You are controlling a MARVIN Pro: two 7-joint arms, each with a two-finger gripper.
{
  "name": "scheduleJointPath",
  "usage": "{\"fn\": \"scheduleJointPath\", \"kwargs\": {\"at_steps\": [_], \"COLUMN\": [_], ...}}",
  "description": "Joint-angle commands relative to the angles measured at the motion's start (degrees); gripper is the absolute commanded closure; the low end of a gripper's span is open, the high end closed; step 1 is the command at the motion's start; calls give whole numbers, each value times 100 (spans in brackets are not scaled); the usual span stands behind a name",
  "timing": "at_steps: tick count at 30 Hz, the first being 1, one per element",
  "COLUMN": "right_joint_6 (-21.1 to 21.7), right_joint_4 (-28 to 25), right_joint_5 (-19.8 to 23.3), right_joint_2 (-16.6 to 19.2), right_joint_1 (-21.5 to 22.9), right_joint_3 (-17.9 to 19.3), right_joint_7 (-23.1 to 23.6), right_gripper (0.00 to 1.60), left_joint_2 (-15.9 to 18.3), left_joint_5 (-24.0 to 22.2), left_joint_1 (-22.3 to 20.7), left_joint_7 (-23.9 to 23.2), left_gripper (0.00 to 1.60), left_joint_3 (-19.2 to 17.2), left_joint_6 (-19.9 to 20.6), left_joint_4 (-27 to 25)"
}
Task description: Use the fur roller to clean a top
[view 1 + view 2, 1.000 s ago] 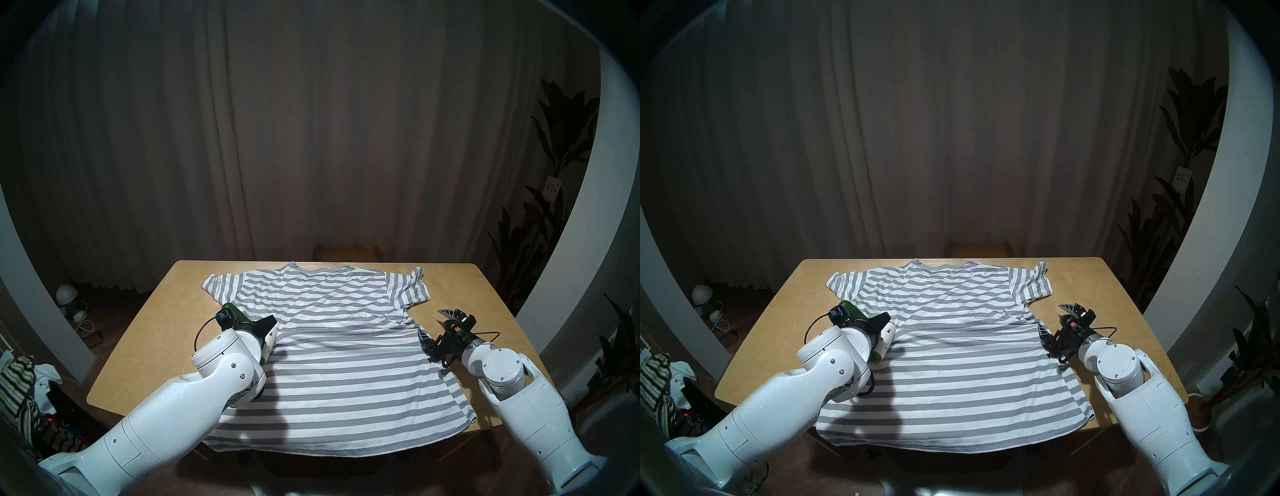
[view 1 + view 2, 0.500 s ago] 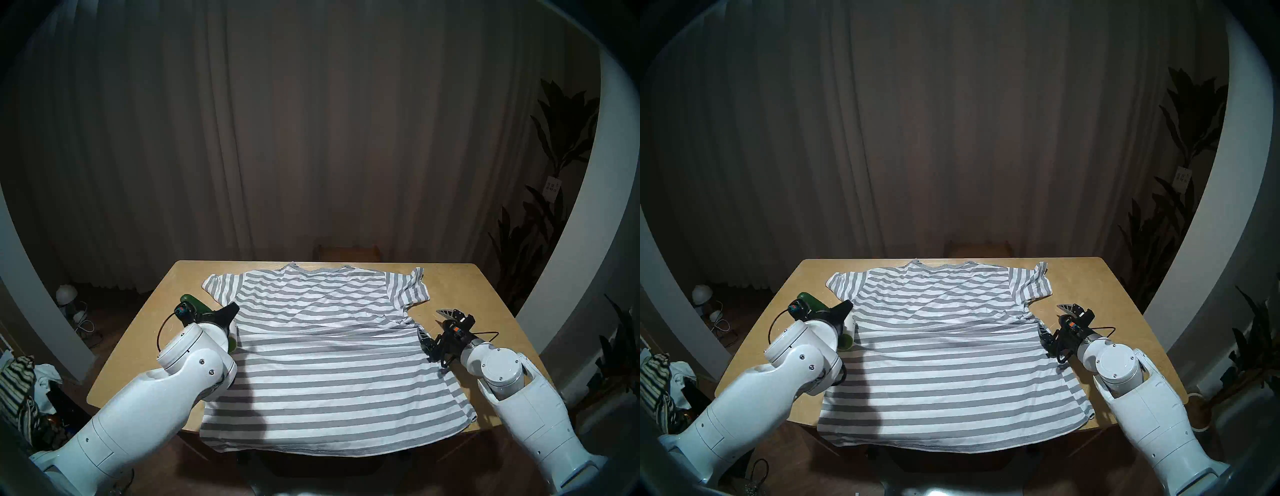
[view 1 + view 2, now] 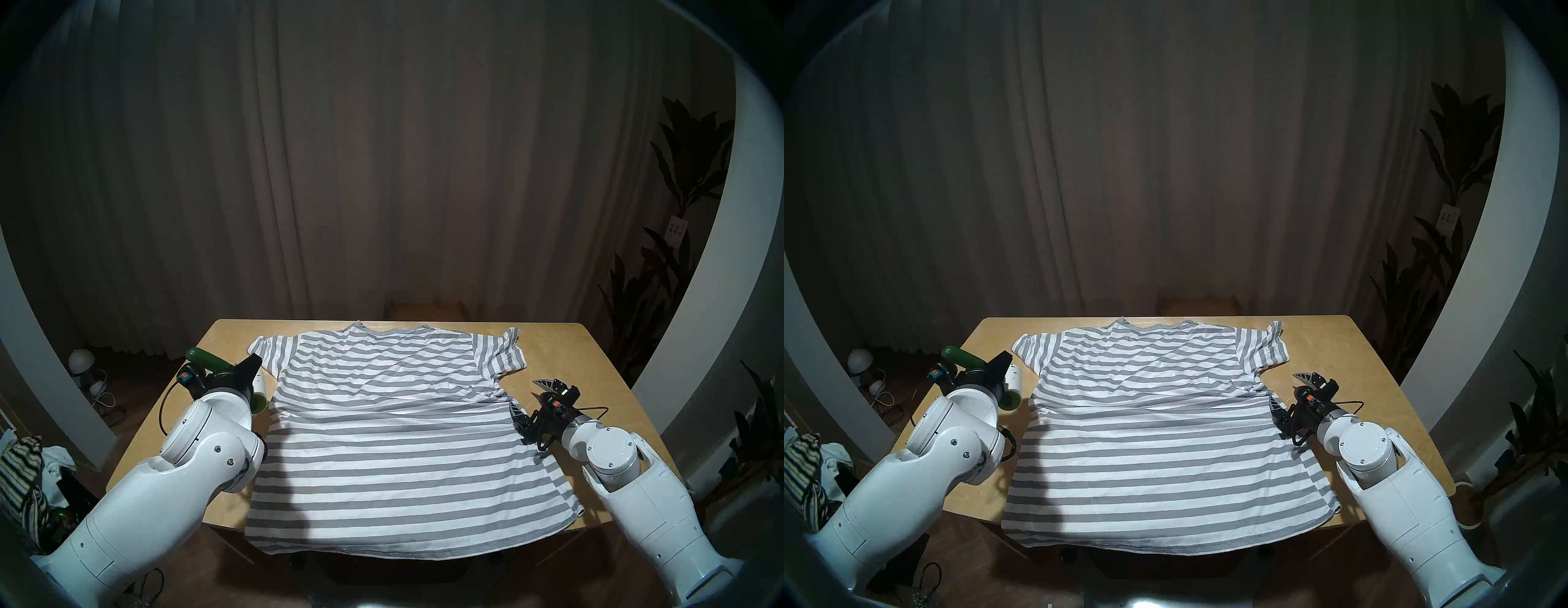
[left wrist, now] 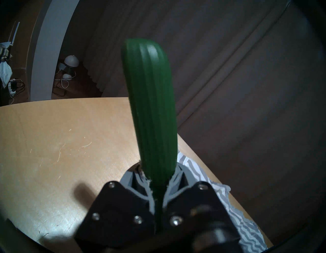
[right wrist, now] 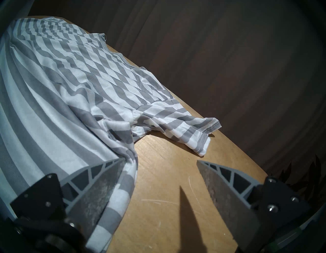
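The grey-and-white striped top (image 3: 390, 429) (image 3: 1149, 429) lies flat on the wooden table (image 3: 564, 352), collar at the far side, hem hanging over the near edge. My left gripper (image 3: 237, 375) (image 3: 991, 374) (image 4: 157, 178) is shut on the fur roller's dark green handle (image 3: 203, 358) (image 4: 151, 106). The white roll (image 3: 261, 387) (image 3: 1015, 382) sits over bare table just left of the top, below its left sleeve. My right gripper (image 3: 530, 398) (image 5: 160, 160) stands open at the top's right side edge, one finger (image 5: 98, 185) over the cloth.
A dark-and-cream striped cloth pile (image 3: 21, 467) and a white lamp (image 3: 80, 361) are on the floor to the left. A wooden stool (image 3: 426, 310) stands behind the table before the curtain. Tall plants (image 3: 679, 191) rise at the right.
My left arm has carried the roller leftward, from the top's left side off its edge onto bare table. The right arm has stayed put.
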Motion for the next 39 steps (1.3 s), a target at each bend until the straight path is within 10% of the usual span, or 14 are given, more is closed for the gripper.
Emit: {"fn": "scheduleJointPath", "kwargs": {"at_steps": [1, 39], "right_joint_6": [169, 245], "right_joint_4": [9, -1670], "right_joint_5": [154, 1431], "right_joint_2": [-226, -745], "right_joint_1": [-484, -1110], "right_joint_3": [-169, 648], "right_joint_7": [71, -339], "right_gripper": [0, 0], "left_joint_2": [193, -286], "left_joint_5": [-108, -2588], "left_joint_1": [343, 586], "left_joint_7": [-714, -4145], "left_gripper": [160, 160], "left_joint_3": [-487, -1475], "left_joint_6": [-495, -794], "left_joint_4": [-18, 1752]}}
